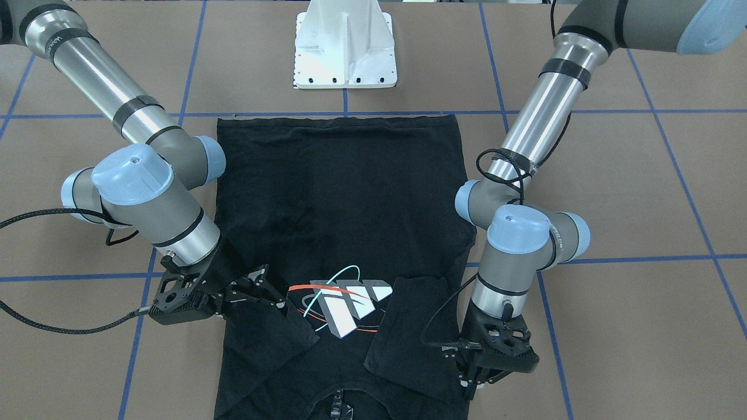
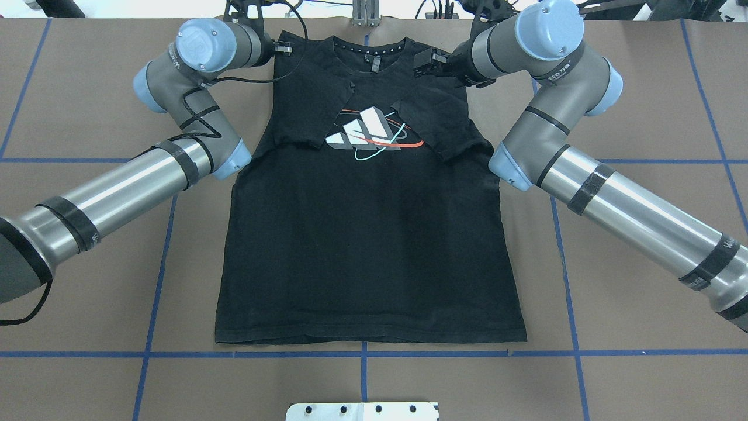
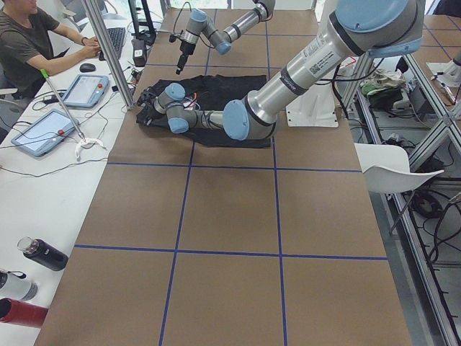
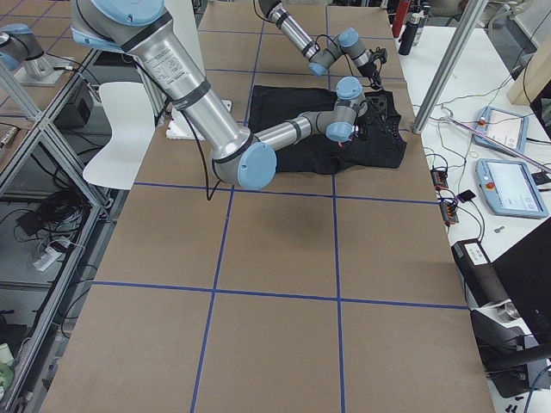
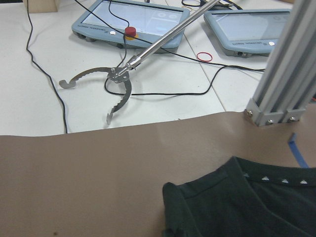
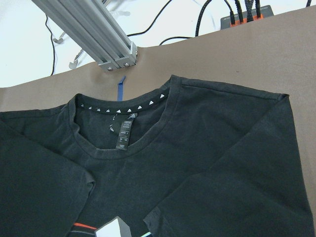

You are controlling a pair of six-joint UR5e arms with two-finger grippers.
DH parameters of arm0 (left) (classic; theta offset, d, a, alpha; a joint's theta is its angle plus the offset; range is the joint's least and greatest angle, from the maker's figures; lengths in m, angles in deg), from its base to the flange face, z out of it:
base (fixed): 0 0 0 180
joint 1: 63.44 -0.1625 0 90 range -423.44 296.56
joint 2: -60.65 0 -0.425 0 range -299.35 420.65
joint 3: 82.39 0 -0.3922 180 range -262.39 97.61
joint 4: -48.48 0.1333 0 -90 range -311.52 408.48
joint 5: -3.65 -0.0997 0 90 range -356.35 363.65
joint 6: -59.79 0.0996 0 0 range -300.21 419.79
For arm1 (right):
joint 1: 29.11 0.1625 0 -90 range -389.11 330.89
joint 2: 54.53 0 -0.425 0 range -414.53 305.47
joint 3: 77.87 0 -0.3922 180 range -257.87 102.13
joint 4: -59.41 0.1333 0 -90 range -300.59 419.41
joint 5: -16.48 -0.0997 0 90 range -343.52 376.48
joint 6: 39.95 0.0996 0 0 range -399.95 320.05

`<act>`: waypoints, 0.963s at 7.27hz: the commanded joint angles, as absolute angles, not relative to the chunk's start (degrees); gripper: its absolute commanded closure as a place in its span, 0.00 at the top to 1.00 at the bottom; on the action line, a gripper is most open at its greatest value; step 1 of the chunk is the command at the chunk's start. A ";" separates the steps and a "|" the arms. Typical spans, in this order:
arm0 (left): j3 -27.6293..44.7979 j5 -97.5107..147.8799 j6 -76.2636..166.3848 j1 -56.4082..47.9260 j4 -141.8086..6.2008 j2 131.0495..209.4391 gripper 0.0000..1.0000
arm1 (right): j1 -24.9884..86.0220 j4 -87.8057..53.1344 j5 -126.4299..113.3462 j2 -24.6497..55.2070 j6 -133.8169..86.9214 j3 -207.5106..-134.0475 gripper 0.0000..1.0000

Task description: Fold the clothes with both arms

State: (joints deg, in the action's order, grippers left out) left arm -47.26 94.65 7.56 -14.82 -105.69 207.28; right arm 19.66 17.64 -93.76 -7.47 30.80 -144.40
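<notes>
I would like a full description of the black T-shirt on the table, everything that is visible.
The black T-shirt, cotton-looking, lies flat, front up, on the brown table, collar away from the robot's base, hem toward it. Both short sleeves are folded inward over the chest, partly framing a white-grey block logo ringed by red and cyan ellipses. A label shows inside the collar. The left pincer and the right pincer are near the shoulders; contact is unclear.

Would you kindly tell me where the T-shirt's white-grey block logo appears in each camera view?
Front-facing: the white-grey block logo sits lower centre.
Overhead: upper centre.
Exterior left: too small to make out.
Exterior right: likewise.
Left wrist: not in it.
Right wrist: only its tip, at the bottom edge.
Shared landmark: the triangle-dotted collar of the black cotton T-shirt.
</notes>
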 commanded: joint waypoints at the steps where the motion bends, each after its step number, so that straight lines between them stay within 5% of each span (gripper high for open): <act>1: -45.75 94.62 7.50 -14.22 -105.68 205.33 0.00 | 19.66 17.58 -93.73 -7.42 30.80 -144.41 1.00; 2: -45.65 94.62 7.50 -14.04 -105.60 205.23 0.00 | 19.66 17.58 -93.73 -7.42 30.80 -144.41 1.00; 4: -45.65 94.18 6.89 -13.60 -105.68 205.14 0.98 | 19.66 17.58 -93.73 -7.51 30.80 -144.41 1.00; 7: -43.73 93.29 6.27 -12.47 -106.04 204.35 1.00 | 19.66 17.58 -94.17 -7.77 31.07 -144.41 1.00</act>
